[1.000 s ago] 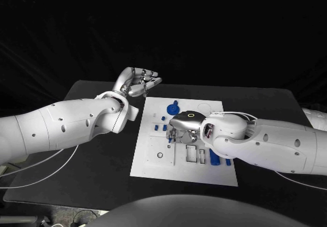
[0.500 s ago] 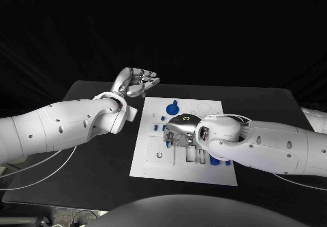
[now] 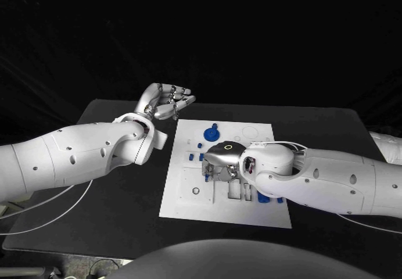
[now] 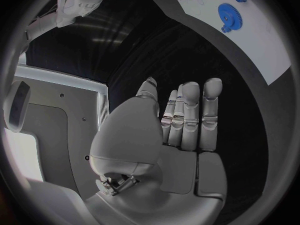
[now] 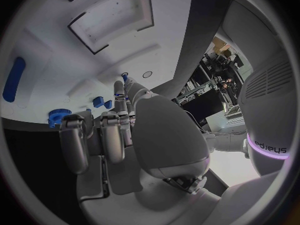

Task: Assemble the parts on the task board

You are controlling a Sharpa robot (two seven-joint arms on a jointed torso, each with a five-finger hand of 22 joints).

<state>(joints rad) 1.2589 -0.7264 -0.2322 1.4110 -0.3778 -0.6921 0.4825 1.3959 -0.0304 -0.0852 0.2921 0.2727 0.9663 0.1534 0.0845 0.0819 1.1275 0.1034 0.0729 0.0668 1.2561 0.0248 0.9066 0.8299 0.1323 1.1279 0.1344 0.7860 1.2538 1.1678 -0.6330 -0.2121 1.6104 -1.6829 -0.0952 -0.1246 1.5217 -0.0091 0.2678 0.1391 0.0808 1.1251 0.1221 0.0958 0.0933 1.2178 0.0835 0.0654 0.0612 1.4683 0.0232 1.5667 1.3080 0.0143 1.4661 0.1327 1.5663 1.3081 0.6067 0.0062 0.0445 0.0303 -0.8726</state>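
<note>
black table (image 3: 125, 192) stood against a black backdrop (image 3: 251, 46). cables (image 3: 42, 203) hung off its near-left edge. past the table edge, cluttered shelving (image 5: 209, 77) sat in a lit room.

1. The task board (image 3: 189, 203) looks like smooth, matt white plastic.
2. The blue gear (image 3: 211, 133) looks like moulded plastic with a dull sheen.
3. The table (image 3: 100, 192) is matt black.
4. The left hand (image 4: 181, 120) and right hand (image 5: 119, 135) show silvery, satin metal-like fingers.
5. The arm shells (image 3: 75, 154) are glossy white plastic.
</note>
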